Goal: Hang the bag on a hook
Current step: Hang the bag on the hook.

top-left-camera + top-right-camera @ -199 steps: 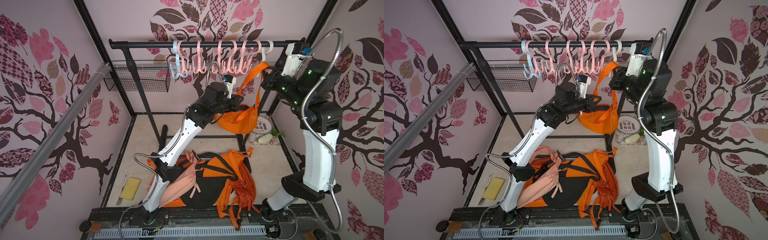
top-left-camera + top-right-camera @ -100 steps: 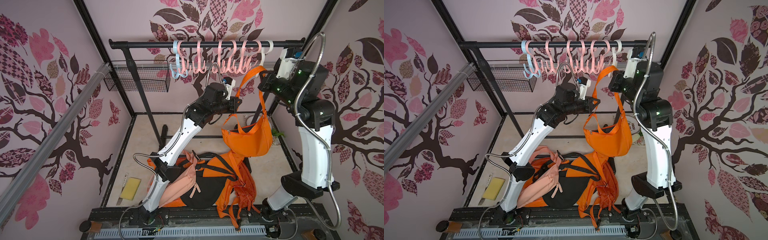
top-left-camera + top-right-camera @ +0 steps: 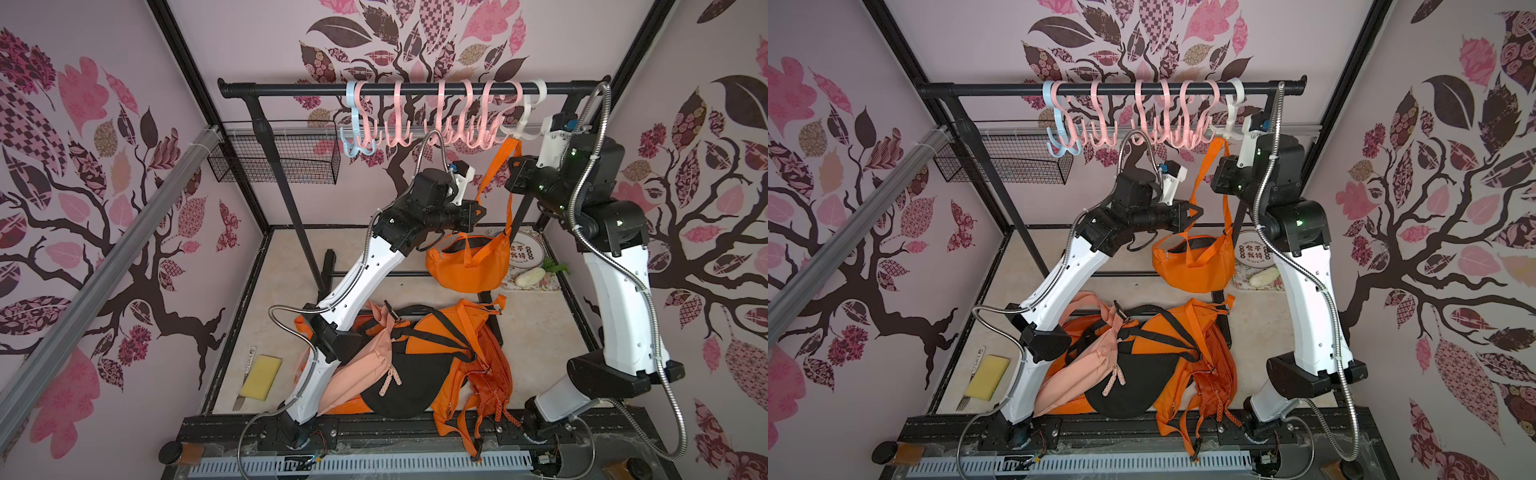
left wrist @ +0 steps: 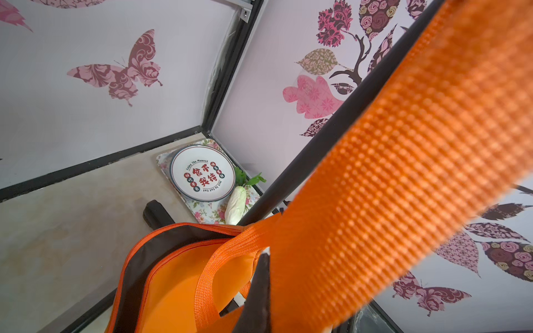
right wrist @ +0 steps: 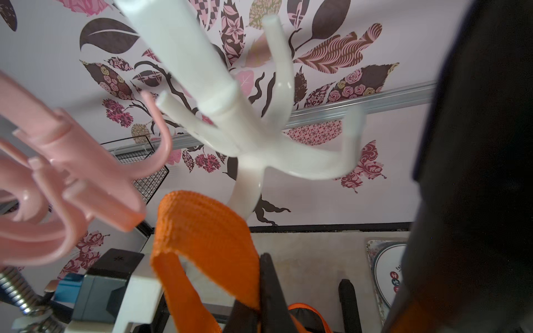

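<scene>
Reaching high, right gripper (image 3: pixel 514 165) pinches strap (image 3: pixel 494 172)

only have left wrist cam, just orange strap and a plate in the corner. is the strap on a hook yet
Observer: Cannot tell. The strap loop is up against the lower prong of the white hook, the end one on the rail at the right arm's side.
Operator: whats holding it up there
Observer: The right gripper, shut on the strap just below that loop.
Operator: anything else on the floor
Observer: A pile of bags lies by the arm bases, apart from the hanging bag.
</scene>
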`<state>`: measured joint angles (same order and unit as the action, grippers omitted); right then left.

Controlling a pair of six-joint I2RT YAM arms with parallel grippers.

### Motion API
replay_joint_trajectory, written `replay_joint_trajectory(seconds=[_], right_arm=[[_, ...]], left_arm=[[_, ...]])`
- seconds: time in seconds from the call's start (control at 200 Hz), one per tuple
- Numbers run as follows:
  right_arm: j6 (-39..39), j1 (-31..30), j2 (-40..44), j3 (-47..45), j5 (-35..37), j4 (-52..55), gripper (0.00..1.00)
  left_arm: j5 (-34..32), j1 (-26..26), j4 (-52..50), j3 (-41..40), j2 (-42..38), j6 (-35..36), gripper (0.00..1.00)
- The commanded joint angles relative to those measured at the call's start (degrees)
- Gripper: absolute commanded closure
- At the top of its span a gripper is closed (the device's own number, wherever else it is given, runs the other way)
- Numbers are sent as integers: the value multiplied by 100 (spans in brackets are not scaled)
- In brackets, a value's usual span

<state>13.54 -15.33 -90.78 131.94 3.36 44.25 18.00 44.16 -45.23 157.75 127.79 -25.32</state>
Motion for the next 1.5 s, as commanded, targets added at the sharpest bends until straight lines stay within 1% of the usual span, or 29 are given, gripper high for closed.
replay_joint_trajectory(seconds=[0.0, 0.22, 0.355, 0.445, 0.49, 0.575, 0.625, 0.735, 0.855, 0.925, 0.965, 1.01, 1.065, 1.1, 1.145, 1.2, 1.22, 1.245, 1.315, 1.35, 1.43, 1.495], right_arm=[[41, 47, 349, -246, 110, -68, 100], [164, 109, 787, -1183, 237, -457, 100], [227, 185, 989, -1541, 376, -647, 100], [237, 197, 1016, -1599, 374, -677, 100], [250, 199, 1001, -1583, 376, -655, 100], [262, 202, 999, -1584, 300, -655, 100], [272, 206, 1003, -1580, 236, -652, 100], [272, 205, 956, -1511, 48, -579, 100], [266, 205, 970, -1533, 51, -470, 100], [256, 206, 1026, -1615, 47, -474, 92], [238, 205, 1066, -1650, 80, -484, 87], [237, 206, 1109, -1676, 127, -497, 78], [232, 206, 1132, -1698, 143, -511, 70], [237, 206, 1135, -1694, 134, -525, 68], [254, 205, 1135, -1659, 107, -557, 68], [239, 206, 1120, -1661, 6, -621, 82], [237, 203, 1109, -1643, -38, -655, 85], [257, 205, 1107, -1624, -74, -692, 86], [274, 206, 1071, -1501, -142, -697, 86], [276, 203, 1032, -1405, -138, -652, 85], [239, 203, 1031, -1296, -150, -574, 82], [246, 202, 1088, -1334, -168, -624, 76]], left_arm=[[224, -22, -222, -158, 141, 113, 100], [345, -28, -262, -335, 28, 217, 100], [221, -30, -240, -517, -193, 347, 100], [131, -30, -218, -679, -383, 453, 89], [50, -30, -238, -736, -469, 512, 80], [-87, -26, -224, -894, -642, 650, 60], [-214, -30, -252, -963, -739, 747, 52], [-395, -39, -341, -1071, -930, 959, 42], [-504, -33, -394, -1326, -1205, 1092, 31], [-534, -43, -427, -1534, -1384, 1171, 27], [-566, -47, -426, -1680, -1496, 1219, 26], [-593, -46, -403, -1866, -1620, 1256, 25], [-611, -48, -351, -2045, -1732, 1284, 24], [-622, -48, -327, -2102, -1773, 1288, 23], [-628, -48, -284, -2098, -1764, 1280, 23], [-577, -48, -240, -1943, -1657, 1235, 23], [-543, -48, -244, -1829, -1590, 1215, 23], [-504, -48, -273, -1664, -1498, 1184, 23], [-414, -41, -469, -1124, -1175, 1118, 23], [-388, -44, -516, -1004, -1101, 1113, 23], [-398, -46, -271, -1204, -1166, 1068, 22], [-435, -36, -51, -1324, -1212, 1054, 23]])
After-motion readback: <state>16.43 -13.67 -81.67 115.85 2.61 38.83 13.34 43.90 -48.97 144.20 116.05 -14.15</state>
